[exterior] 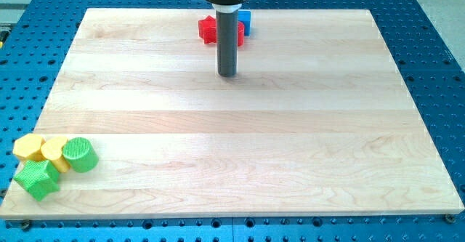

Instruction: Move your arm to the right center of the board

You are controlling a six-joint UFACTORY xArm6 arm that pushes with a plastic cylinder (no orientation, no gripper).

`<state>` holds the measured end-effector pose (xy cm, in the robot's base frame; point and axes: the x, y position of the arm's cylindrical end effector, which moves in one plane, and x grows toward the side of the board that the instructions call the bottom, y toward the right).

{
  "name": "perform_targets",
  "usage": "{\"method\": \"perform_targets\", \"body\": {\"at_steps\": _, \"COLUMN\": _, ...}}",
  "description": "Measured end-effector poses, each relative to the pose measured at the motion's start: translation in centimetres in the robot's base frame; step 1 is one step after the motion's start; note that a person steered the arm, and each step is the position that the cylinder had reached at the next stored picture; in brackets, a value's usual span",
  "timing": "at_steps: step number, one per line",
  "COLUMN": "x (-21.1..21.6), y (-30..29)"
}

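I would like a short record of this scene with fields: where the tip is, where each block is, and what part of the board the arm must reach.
tip: my tip, upper middle of the board
behind rod: red block, blue block, at the view's top
bottom-left cluster: two yellow blocks, green cylinder, green star
goal area: right center, no blocks there
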<state>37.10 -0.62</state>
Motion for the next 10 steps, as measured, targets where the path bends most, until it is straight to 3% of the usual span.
{"method": "perform_targets", "body": {"at_steps": 3, "x": 7.4, "y": -0.5}}
{"method": "perform_targets", "body": {"at_steps": 10, "x": 8.5, "y": 4.8}}
